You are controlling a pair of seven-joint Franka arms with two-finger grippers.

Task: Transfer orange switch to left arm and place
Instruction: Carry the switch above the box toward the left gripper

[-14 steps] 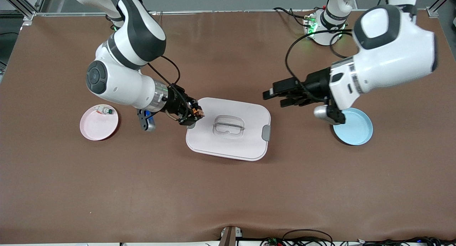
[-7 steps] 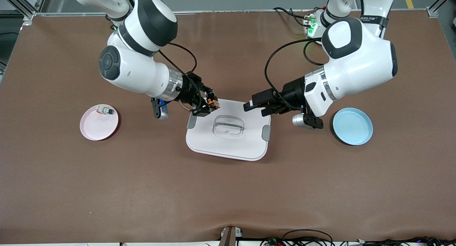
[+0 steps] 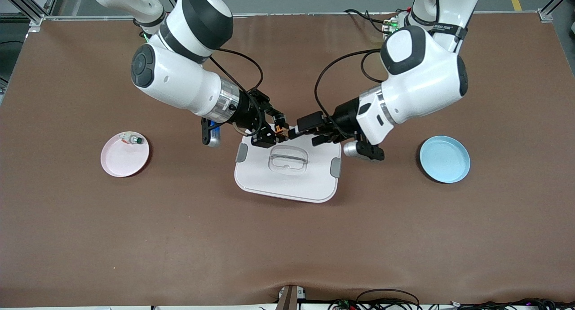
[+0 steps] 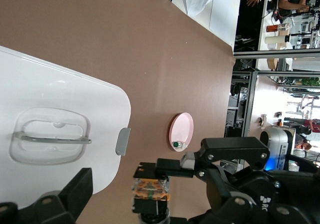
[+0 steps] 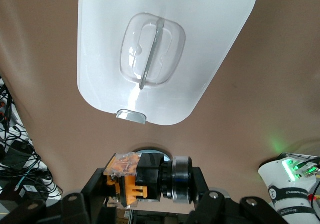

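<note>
The orange switch (image 3: 280, 130), a small black cylinder with orange parts at one end, is in the air with my right gripper (image 3: 274, 130) shut on it. In the right wrist view the switch (image 5: 145, 180) lies crosswise between the two fingers. My left gripper (image 3: 306, 132) stands open just beside it, fingers pointing at the switch. The left wrist view shows the switch (image 4: 151, 196) in line with the gap between its fingers, not clamped by them. Both grippers hang over the edge of the white box (image 3: 287, 184) that is farther from the front camera.
A pink plate (image 3: 117, 164) toward the right arm's end holds a small silver-white piece with a green tip (image 3: 131, 139). A light-blue plate (image 3: 444, 159) lies toward the left arm's end. The box has grey latches (image 3: 335, 167) and a clear handle (image 3: 288, 158).
Both arms swung in toward each other. My right gripper carried the switch from the box's corner to over its edge. My left gripper came from beside the blue plate and stayed open.
</note>
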